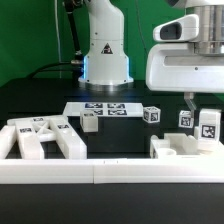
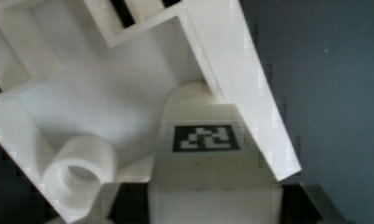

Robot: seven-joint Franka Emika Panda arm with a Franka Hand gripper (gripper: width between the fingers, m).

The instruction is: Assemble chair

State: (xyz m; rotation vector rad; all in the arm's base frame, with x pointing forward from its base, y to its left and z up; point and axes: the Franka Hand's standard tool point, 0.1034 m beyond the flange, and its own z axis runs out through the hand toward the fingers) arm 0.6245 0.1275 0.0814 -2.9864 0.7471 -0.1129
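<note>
My gripper point(image 1: 190, 106) hangs at the exterior view's right, over a white chair slab part point(image 1: 183, 148) near the front rail. In the wrist view the gripper point(image 2: 210, 206) is shut on a white square post point(image 2: 205, 140) with a black-and-white tag; dark fingers point(image 2: 134, 206) press on both its sides. Below the post lie the white slab point(image 2: 95, 110) and a round white peg point(image 2: 77, 168). In the exterior view the held post point(image 1: 186, 119) shows under the hand, beside a small tagged cube point(image 1: 208, 126). More white chair parts point(image 1: 45, 135) lie at the left.
The marker board point(image 1: 100, 108) lies flat in front of the robot base point(image 1: 105, 50). A small tagged block point(image 1: 152, 115) stands right of it. A long plain white rail point(image 1: 110, 172) runs along the table's front.
</note>
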